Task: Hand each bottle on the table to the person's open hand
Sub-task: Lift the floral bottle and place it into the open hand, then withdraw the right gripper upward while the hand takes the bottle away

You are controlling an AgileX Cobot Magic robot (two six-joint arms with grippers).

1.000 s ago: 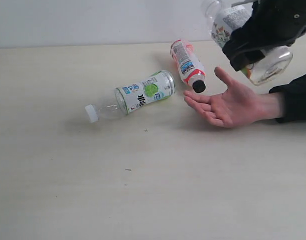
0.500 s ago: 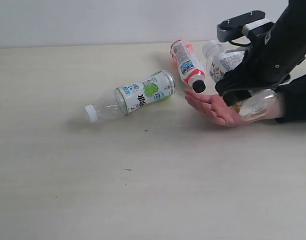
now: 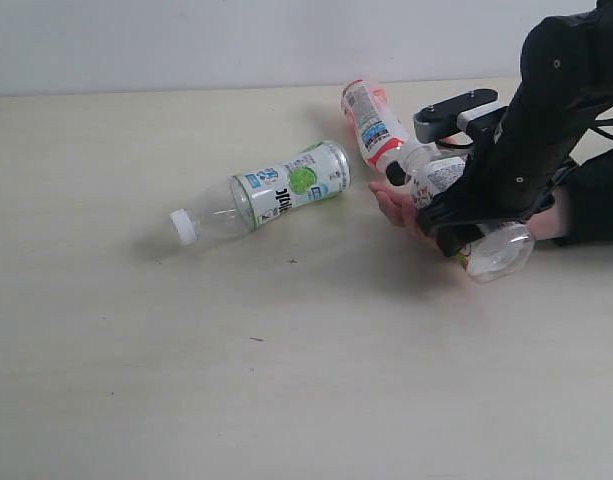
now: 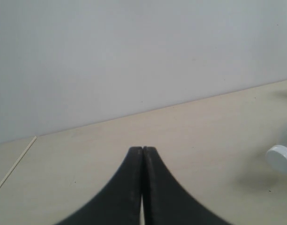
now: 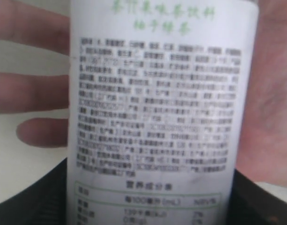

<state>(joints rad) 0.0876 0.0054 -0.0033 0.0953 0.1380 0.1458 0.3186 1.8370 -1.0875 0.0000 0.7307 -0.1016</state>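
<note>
R grip (image 3: pixel 464 232) clamps floral btl (image 3: pixel 438 178) over hand (image 3: pixel 392 202) | L grip (image 4: pixel 143 151) closed, empty | table (image 3: pixel 286 390) front open

Plain pale grey-white wall (image 3: pixel 186 45) at the back, flat and uniform. It meets the table (image 3: pixel 286 400) along a straight horizontal edge. The table is broad, pale beige and matte with faint wood grain, and fills most of the exterior view. Two tiny dark specks (image 3: pixel 256 339) sit on the surface near the middle. In the left wrist view a thin pale line (image 4: pixel 14 164) runs at a slant over the tabletop near the wall. Light is soft and even, shadows faint and blurred.
</note>
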